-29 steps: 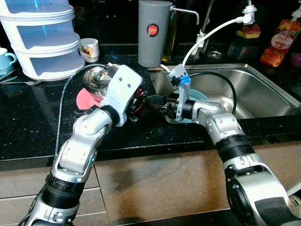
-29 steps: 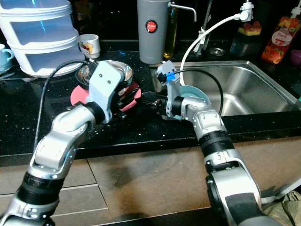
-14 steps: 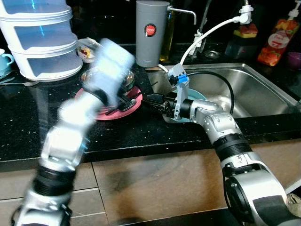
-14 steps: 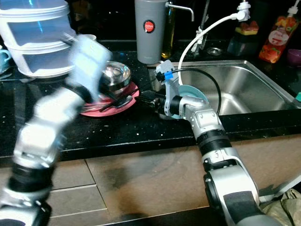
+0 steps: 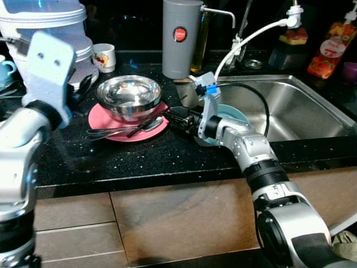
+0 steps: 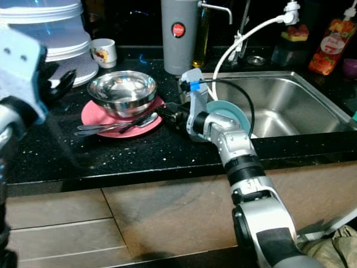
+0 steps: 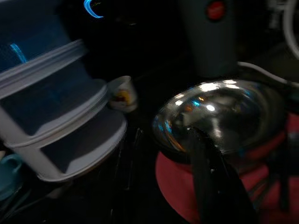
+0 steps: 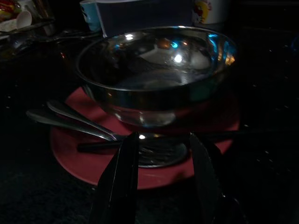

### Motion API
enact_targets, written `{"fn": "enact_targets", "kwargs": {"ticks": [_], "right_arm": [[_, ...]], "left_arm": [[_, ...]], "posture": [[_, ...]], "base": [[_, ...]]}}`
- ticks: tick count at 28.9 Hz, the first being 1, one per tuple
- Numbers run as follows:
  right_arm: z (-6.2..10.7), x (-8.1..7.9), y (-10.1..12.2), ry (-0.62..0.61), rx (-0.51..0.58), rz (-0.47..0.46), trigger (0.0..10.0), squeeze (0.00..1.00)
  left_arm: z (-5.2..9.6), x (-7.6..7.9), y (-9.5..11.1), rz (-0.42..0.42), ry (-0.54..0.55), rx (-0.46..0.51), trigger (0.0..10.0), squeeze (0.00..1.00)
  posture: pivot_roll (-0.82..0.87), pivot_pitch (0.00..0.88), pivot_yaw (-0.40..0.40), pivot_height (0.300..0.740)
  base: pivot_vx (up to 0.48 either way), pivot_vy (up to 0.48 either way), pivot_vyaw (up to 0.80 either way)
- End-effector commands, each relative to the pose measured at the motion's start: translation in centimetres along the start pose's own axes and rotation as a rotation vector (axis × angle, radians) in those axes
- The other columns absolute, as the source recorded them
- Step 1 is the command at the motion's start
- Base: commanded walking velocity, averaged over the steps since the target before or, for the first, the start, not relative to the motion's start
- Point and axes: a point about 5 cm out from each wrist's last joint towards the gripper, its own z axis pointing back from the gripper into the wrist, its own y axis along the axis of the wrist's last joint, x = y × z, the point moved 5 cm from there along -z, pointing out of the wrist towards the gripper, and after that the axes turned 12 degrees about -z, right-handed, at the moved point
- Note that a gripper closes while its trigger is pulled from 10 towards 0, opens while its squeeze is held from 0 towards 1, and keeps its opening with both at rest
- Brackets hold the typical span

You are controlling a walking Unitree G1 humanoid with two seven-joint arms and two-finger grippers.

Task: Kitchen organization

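On the black counter (image 5: pixel 139 159) sits one pink plate (image 5: pixel 106 118). One shiny bowl (image 5: pixel 129 96) stands on the plate. One spoon, one fork and one dark stick-like piece lie on the plate's front edge, just by the bowl. One white cup (image 5: pixel 104 57) stands behind the bowl, near one stack of three white tubs (image 5: pixel 56 22). One tall grey can (image 5: pixel 179 38) stands at the back, and one steel sink (image 5: pixel 290 109) lies to the right with a blue plate (image 5: pixel 230 116) leaning at its near corner. Brown cupboard fronts (image 5: pixel 167 218) run under the counter.

The right tool (image 8: pixel 161 163) is low at the plate's right edge, fingers a little apart, pointing at the spoon and fork and holding nothing. The left tool (image 5: pixel 83 86) is up to the left of the bowl, near the tubs; I cannot tell if it is open.
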Motion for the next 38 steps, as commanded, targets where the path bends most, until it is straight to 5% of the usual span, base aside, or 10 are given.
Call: {"fn": "enact_targets", "kwargs": {"ticks": [1, 9, 13, 23, 27, 28, 30, 33, 34, 38], "right_arm": [[0.0, -0.1, 0.0, 0.001, 0.009, -0.009, 10.0, 0.00], [-0.3, -0.7, 0.1, -0.002, 0.029, -0.026, 10.0, 0.00], [0.0, -0.6, 0.1, -0.014, 0.030, -0.021, 10.0, 0.00], [0.8, -0.2, 0.6, -0.038, 0.045, -0.017, 10.0, 0.00], [0.9, -0.4, 0.6, -0.040, 0.044, -0.013, 10.0, 0.00], [1.0, -0.3, 0.7, -0.042, 0.041, -0.009, 10.0, 0.00], [1.0, -0.3, 0.7, -0.043, 0.040, -0.007, 10.0, 0.00], [1.2, -0.1, 0.9, -0.049, 0.035, -0.002, 10.0, 0.00], [1.2, -0.1, 0.9, -0.049, 0.035, -0.003, 10.0, 0.00], [1.2, -0.1, 1.0, -0.050, 0.033, -0.002, 10.0, 0.00]], "left_arm": [[-0.2, 0.4, -0.3, -0.027, -0.035, 0.006, 10.0, 1.00], [-3.1, 2.4, -3.6, -0.039, -0.101, -0.061, 10.0, 1.00], [-4.8, 5.6, -4.3, -0.033, -0.233, -0.007, 10.0, 1.00], [-7.1, 7.7, -1.6, 0.025, -0.315, 0.193, 10.0, 1.00], [-7.7, 8.6, -2.2, -0.031, -0.382, 0.181, 10.0, 1.00], [-7.9, 8.9, -3.2, -0.076, -0.430, 0.129, 10.0, 0.74], [-7.9, 9.0, -3.4, -0.085, -0.442, 0.117, 10.0, 0.74], [-7.6, 9.0, -4.8, -0.227, -0.526, 0.022, 10.0, 0.10], [-7.6, 8.9, -5.0, -0.253, -0.531, 0.010, 10.0, 0.00], [-7.7, 8.5, -5.4, -0.291, -0.533, -0.015, 10.0, 0.00]], "posture": [[0.16, 0.088, -0.083, 0.740], [0.14, 0.085, -0.068, 0.740], [0.13, 0.081, -0.054, 0.740], [0.10, 0.072, -0.034, 0.740], [0.10, 0.072, -0.032, 0.740], [0.09, 0.072, -0.031, 0.740], [0.09, 0.072, -0.031, 0.740], [0.09, 0.077, -0.033, 0.740], [0.09, 0.080, -0.036, 0.740], [0.09, 0.082, -0.038, 0.740]], "base": [[0.000, 0.000, 0.00], [0.000, 0.000, 0.00], [0.000, 0.000, 0.00], [0.000, 0.000, 0.00], [0.000, 0.000, 0.00], [0.000, 0.000, 0.00], [0.000, 0.000, 0.00], [0.000, 0.000, 0.00], [0.000, 0.000, 0.00], [0.000, 0.000, 0.00]]}}
